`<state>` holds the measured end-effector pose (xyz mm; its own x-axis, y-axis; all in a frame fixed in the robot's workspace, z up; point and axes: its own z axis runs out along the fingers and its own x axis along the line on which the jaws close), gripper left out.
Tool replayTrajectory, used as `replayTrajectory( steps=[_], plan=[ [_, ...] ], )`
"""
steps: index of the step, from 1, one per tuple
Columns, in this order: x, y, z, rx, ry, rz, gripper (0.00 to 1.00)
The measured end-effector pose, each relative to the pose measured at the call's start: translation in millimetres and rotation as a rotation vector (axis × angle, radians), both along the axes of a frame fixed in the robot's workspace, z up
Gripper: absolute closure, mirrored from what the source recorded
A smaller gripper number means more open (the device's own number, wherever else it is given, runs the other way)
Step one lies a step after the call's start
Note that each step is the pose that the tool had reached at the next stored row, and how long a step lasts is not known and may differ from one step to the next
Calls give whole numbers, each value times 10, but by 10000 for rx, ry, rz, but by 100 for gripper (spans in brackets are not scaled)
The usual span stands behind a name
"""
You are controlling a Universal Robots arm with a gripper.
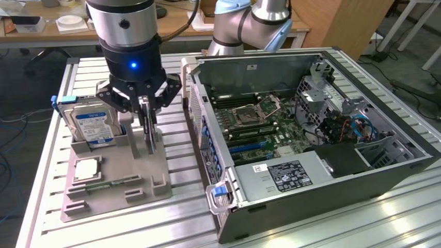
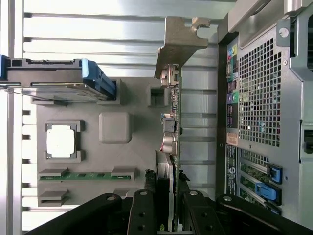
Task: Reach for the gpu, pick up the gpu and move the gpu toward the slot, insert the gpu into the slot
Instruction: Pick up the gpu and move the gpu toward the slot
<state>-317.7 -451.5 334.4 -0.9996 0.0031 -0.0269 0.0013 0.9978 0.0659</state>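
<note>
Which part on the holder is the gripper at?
The gpu: the gripper straddles this green card standing on edge; hard drive, processor chip and memory stick sit apart.

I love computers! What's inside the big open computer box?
Inside the computer box: a green board with a square socket, blue cables and a labelled box. Whatever lies beneath that labelled box is covered.

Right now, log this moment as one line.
step: pick up | gripper: jaws shut on graphics card | card: upright in gray tray | hard drive, processor: in tray | case: open beside tray
</note>
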Motion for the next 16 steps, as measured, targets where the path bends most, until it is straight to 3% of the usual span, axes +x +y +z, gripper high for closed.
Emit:
replayTrajectory(
  steps=[16],
  plan=[
    [0, 0, 138, 104, -1, 0, 73]
  ],
)
